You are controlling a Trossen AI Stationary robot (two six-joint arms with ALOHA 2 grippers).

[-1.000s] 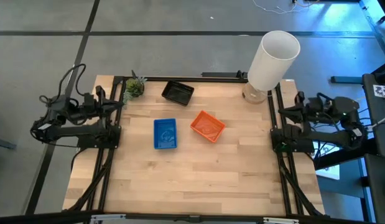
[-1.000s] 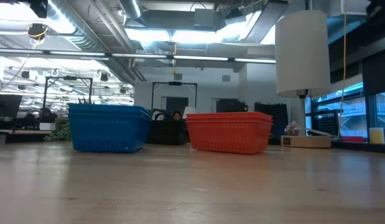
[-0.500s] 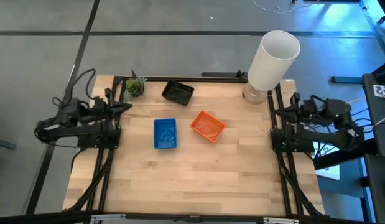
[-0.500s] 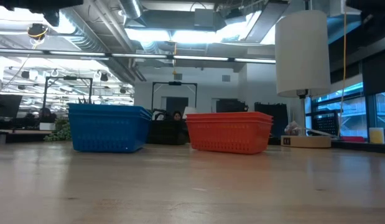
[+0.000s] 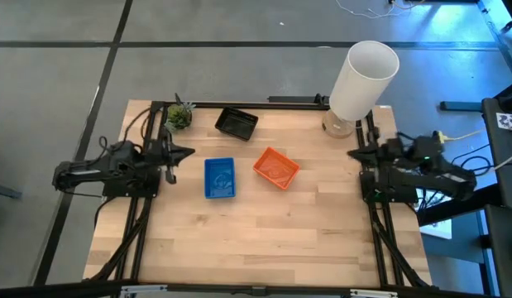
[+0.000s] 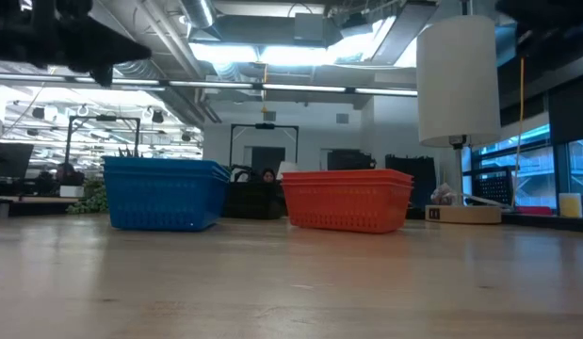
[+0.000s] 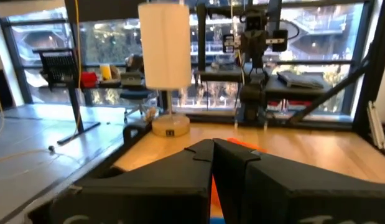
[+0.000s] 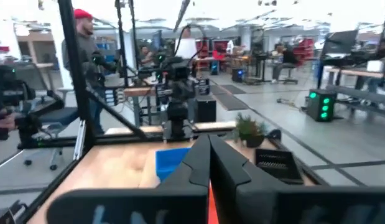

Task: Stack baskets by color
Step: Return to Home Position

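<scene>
Three baskets rest flat on their bottoms on the wooden table: a blue one (image 5: 220, 178) near the middle, an orange one (image 5: 276, 168) to its right, turned askew, and a black one (image 5: 236, 123) toward the far edge. My left gripper (image 5: 189, 152) is shut, held level above the table's left side and pointing at the baskets. My right gripper (image 5: 351, 154) is shut too, held level above the right side. In the low view the blue basket (image 6: 166, 194) and the orange basket (image 6: 348, 200) stand side by side. Each gripper is well clear of the baskets.
A tall white cylinder (image 5: 363, 79) stands at the far right corner, and a small green plant (image 5: 179, 116) at the far left corner. Black frame rails (image 5: 144, 215) run along both sides of the table. People (image 8: 86, 43) stand in the room beyond the table.
Both arms have reached in from the table's sides toward its middle and sunk lower. My left gripper has gone toward the blue basket, my right gripper toward the orange one. Both have stayed shut. The baskets have kept still.
</scene>
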